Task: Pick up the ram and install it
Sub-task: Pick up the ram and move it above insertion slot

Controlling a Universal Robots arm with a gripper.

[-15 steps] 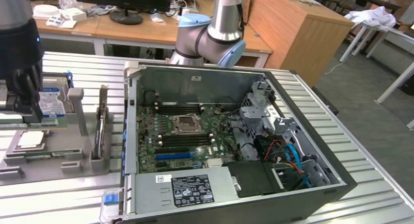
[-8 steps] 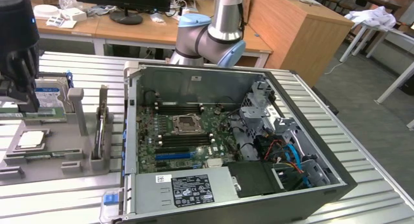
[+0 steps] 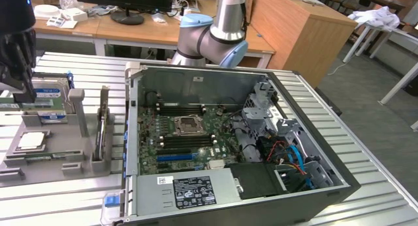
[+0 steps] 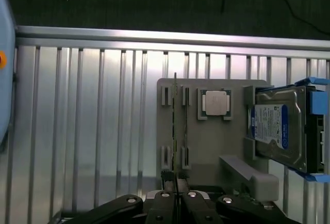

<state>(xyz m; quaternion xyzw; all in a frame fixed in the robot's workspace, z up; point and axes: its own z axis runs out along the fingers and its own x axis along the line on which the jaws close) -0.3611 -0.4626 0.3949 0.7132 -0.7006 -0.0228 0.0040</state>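
The gripper (image 4: pixel 176 184) held the ram up, its fingers closed on it. Another ram stick stood on edge in the slots of a grey tray (image 4: pixel 206 146), just beside the processor (image 4: pixel 215 102), which lay between it and the hard drive (image 4: pixel 273 126). In the exterior view, the tray sat at nine o'clock from the open computer case (image 3: pixel 313 199).

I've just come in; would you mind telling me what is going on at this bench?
A robot arm holds its hand, fingers shut on a ram stick, above a grey parts tray. The hand is roughly in line with another ram stick, which stands on edge in the tray's slots beside the processor chip and the hard drive. The ram in the hand is already picked up. The open computer case sits next to the tray.
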